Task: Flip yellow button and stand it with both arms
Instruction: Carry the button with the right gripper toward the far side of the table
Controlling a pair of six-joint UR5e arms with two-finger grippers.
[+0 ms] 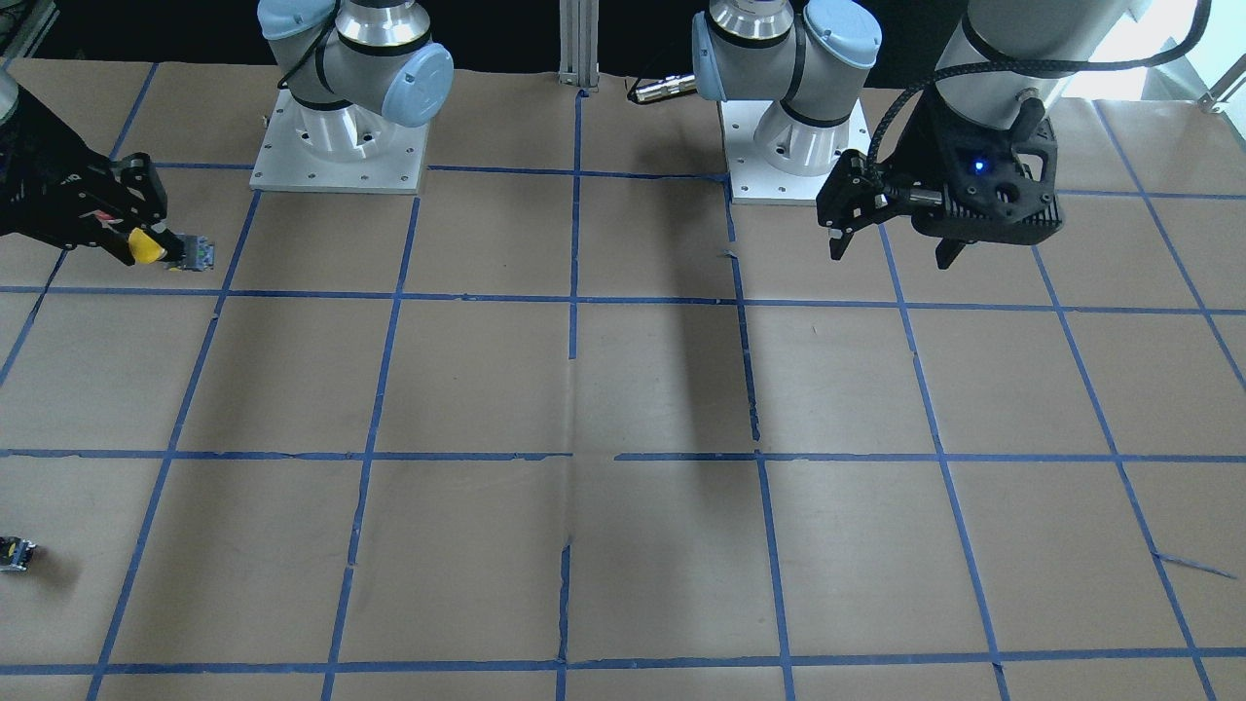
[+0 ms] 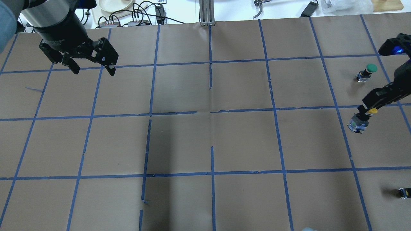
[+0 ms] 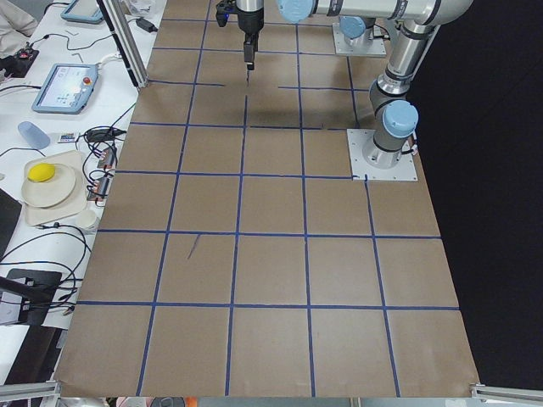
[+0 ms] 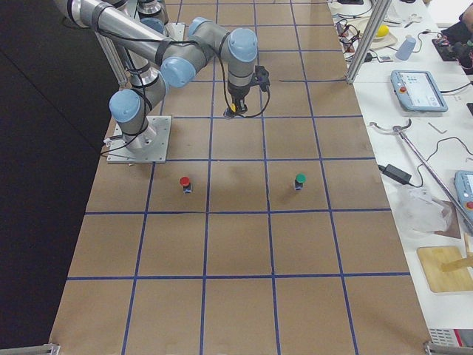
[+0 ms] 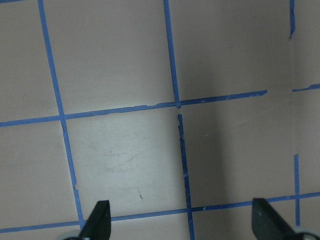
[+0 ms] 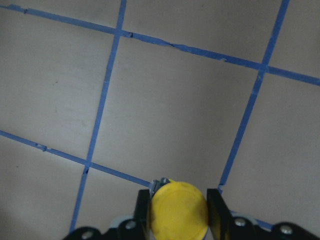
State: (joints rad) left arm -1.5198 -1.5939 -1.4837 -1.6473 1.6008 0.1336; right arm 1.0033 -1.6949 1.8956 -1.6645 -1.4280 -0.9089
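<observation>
Right gripper (image 6: 179,212) pinches the round cap of the yellow mushroom-capped push-button (image 2: 358,123), far out on the right of your brown, blue-taped counter (image 2: 244,141). Its grey blocky body juts past the fingertips, aimed leftward. Left gripper (image 2: 94,71) hangs spread and empty, well apart, so you have the whole counter to cross.

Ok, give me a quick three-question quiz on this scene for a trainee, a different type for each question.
1. True or false: the left end effector is holding a button.
2. Which button is the right end effector shut on? A red, B yellow, C green.
3. Fill in: the right side view shows a red button and a ___ button.
Key: 1 false, it is open and empty. 2 B, the yellow button. 3 green button.
</observation>
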